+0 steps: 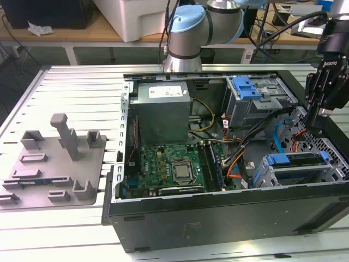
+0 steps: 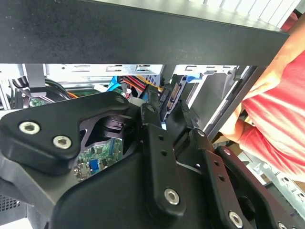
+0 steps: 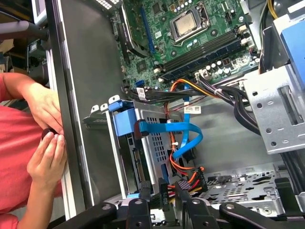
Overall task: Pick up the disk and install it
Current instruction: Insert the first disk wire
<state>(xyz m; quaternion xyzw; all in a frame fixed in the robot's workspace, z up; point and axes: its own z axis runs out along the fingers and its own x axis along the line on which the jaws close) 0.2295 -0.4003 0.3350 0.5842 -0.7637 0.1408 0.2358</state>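
The disk (image 1: pixel 297 164) sits in its cage (image 1: pixel 260 177) at four o'clock of the case (image 1: pixel 218 218) in the exterior view, the gripper (image 1: pixel 314 126) — part open — at its cabled end; seating likely wants a straight push clear of wires (image 3: pixel 189 176).

Bright, even light; pale glare on slatted table (image 1: pixel 71 82); soft shadow inside computer case (image 1: pixel 218 213)

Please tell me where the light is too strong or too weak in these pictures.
Exterior view: the slatted table is bright, the front wall of the computer case dark. Second wrist view: strong light washes out the red shirt, and the tool is a dark shape. First wrist view: the circuit board is evenly lit.
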